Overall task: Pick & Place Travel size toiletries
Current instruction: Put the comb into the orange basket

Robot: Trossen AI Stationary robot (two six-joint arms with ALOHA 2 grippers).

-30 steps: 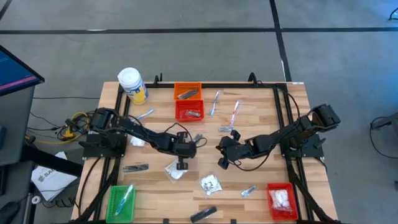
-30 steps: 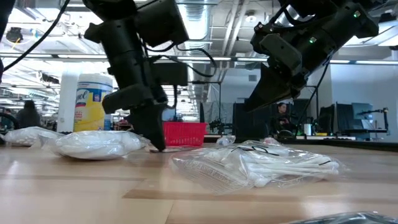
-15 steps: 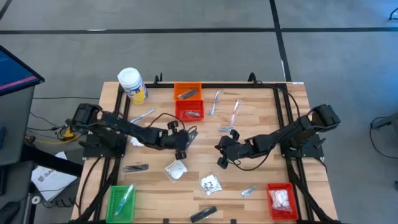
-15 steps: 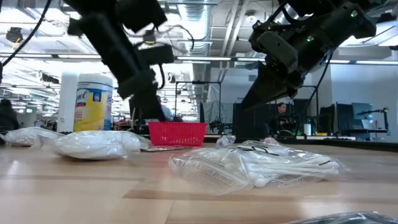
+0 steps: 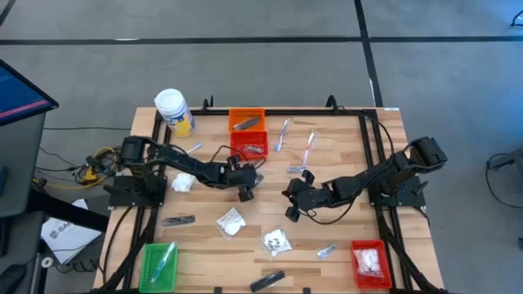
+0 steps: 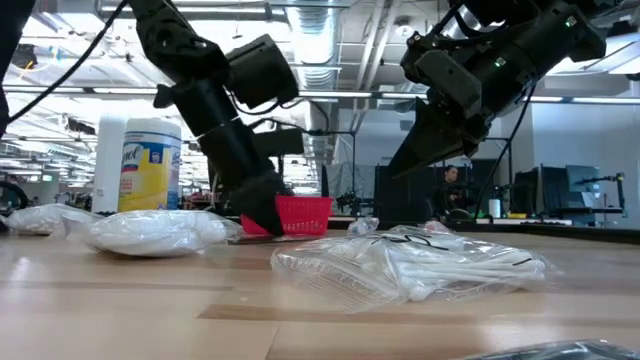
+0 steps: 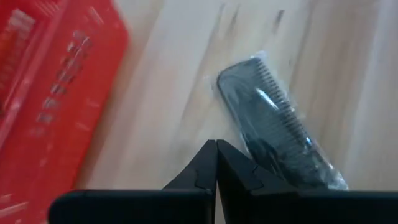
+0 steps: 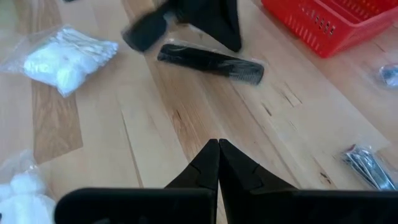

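Observation:
My left gripper [image 5: 245, 191] [image 7: 216, 163] is shut, low over the table just beside a black comb in a clear wrapper [image 7: 278, 130] [image 8: 211, 62], near the middle red basket [image 5: 249, 145]. My right gripper [image 5: 292, 214] [image 8: 219, 163] is shut and hangs above the table's middle. Toiletries lie flat on the wood: white packets [image 5: 231, 220] [image 5: 276, 241] [image 5: 181, 181], a foil sachet [image 5: 326, 251], dark tubes [image 5: 266, 281] [image 5: 177, 220] and thin sticks [image 5: 283, 135] [image 5: 309, 147].
A white jar with a yellow label [image 5: 173, 112] stands at the far left corner. An orange basket [image 5: 247, 121] sits at the far edge, a green basket [image 5: 159, 263] near left, a red basket [image 5: 369, 261] near right. Black frame rails [image 5: 365, 163] run along both sides.
My left gripper has risen from beside the white packet near the table's middle, moved toward the far edge and come down again next to the wrapped comb by the red basket. The white packet has stayed where it was.

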